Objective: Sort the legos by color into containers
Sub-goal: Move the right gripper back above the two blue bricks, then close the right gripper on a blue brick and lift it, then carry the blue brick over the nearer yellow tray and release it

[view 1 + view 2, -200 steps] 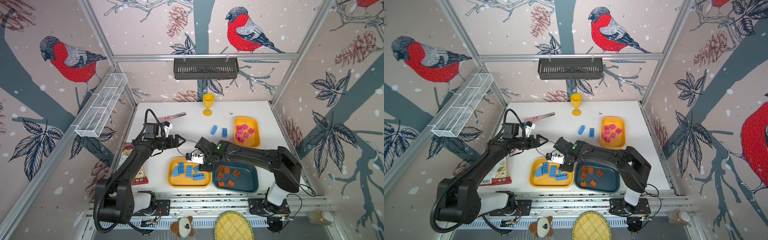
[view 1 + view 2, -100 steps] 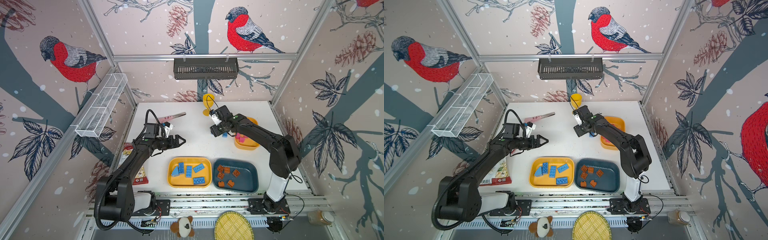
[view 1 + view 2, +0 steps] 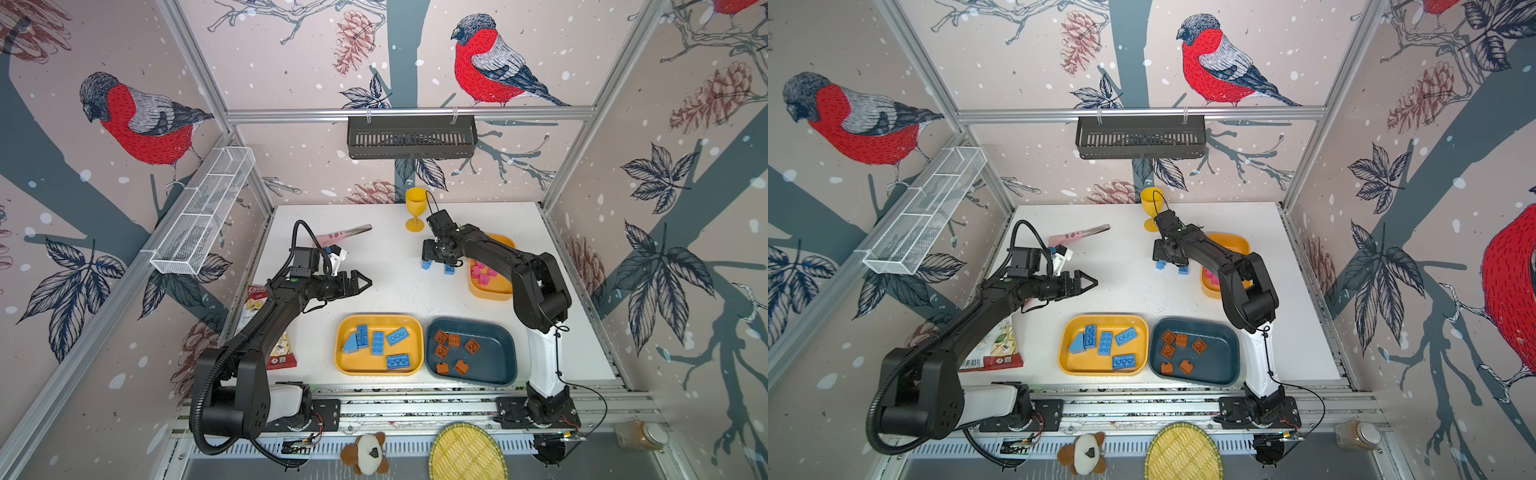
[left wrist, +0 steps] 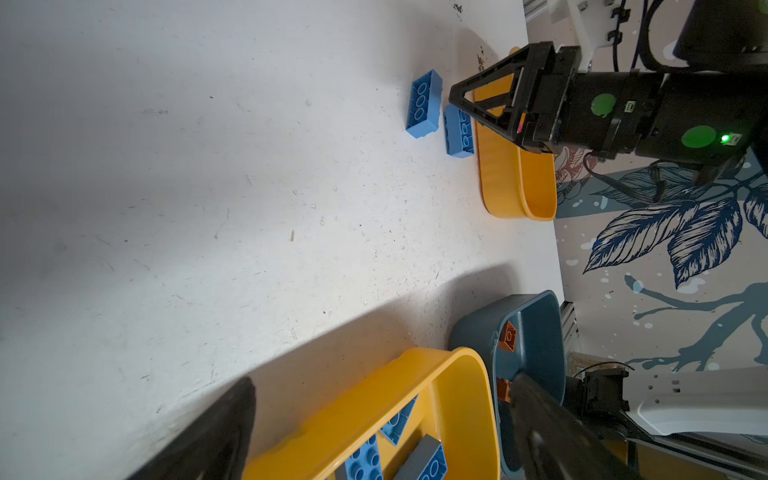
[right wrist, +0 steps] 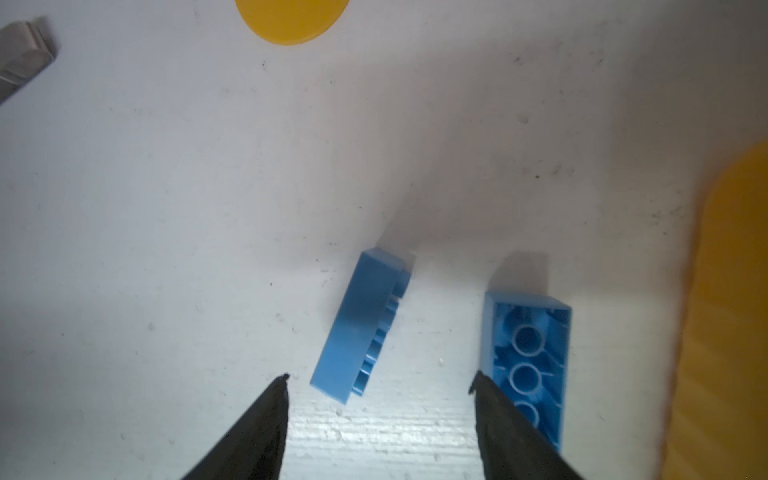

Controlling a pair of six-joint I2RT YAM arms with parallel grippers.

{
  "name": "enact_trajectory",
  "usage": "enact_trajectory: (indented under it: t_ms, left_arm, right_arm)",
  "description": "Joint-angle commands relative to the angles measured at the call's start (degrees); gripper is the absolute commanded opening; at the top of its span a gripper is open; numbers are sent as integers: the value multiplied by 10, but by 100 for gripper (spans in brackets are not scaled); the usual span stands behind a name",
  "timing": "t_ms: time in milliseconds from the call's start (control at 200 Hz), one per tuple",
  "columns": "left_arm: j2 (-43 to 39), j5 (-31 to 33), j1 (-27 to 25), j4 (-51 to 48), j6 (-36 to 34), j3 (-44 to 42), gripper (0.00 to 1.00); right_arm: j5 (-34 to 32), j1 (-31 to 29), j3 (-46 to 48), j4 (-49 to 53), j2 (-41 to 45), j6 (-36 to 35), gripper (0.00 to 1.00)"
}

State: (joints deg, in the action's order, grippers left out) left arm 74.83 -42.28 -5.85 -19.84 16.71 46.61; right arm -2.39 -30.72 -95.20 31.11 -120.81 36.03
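One white table (image 3: 395, 291) carries all items. Reference item: the large yellow tray (image 3: 378, 318), at the table's front edge, roughly midway between the two arm bases. The teal tray (image 3: 494, 353) stands just beside the large yellow tray, on the right arm's side. The small yellow tray (image 3: 492, 291) lies well apart from the large yellow tray, farther back and toward the right arm's side, partly under that arm.

The left tool (image 3: 368, 283) hovers behind the large yellow tray, toward the left arm's side, jaws spread wide with nothing between them. The right tool (image 5: 378, 380) is well behind the large yellow tray, pointed down at the table, jaws apart and gripping nothing.

Contents: five blue legos (image 3: 378, 343) (four rectangles, one wedge) lie inside the large yellow tray. Six brown-orange legos (image 3: 472, 345) lie in the teal tray. Pink legos (image 3: 482, 274) lie in the small yellow tray; the arm obscures the count.

Unsorted: two pieces on bare table, well behind the large yellow tray. The blue brick on its side (image 5: 357, 324) lies between the right tool's fingertips, untouched. The upturned blue brick (image 5: 528, 353), hollow underside showing, lies just outside one finger; contact there cannot be determined.
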Motion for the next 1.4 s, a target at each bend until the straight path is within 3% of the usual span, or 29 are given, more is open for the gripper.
enact_trajectory:
  t_ms: [0, 585, 785, 1166, 1396]
  left_arm:
    - [2, -12, 1, 9, -5, -2, 95]
    - [3, -18, 0, 8, -10, -4, 94]
    - [2, -18, 1, 6, -12, -4, 94]
    - [7, -18, 0, 9, -13, -2, 94]
    - [21, -18, 0, 13, -11, 13, 94]
  right_arm:
    - [10, -1, -19, -22, -22, 45, 70]
    - [-44, -9, -75, 3, -100, 45, 42]
    - [-57, -13, -80, 11, -89, 32, 20]
    - [8, -31, -16, 12, 37, -27, 17]
    - [88, -106, 67, 29, 152, -53, 17]
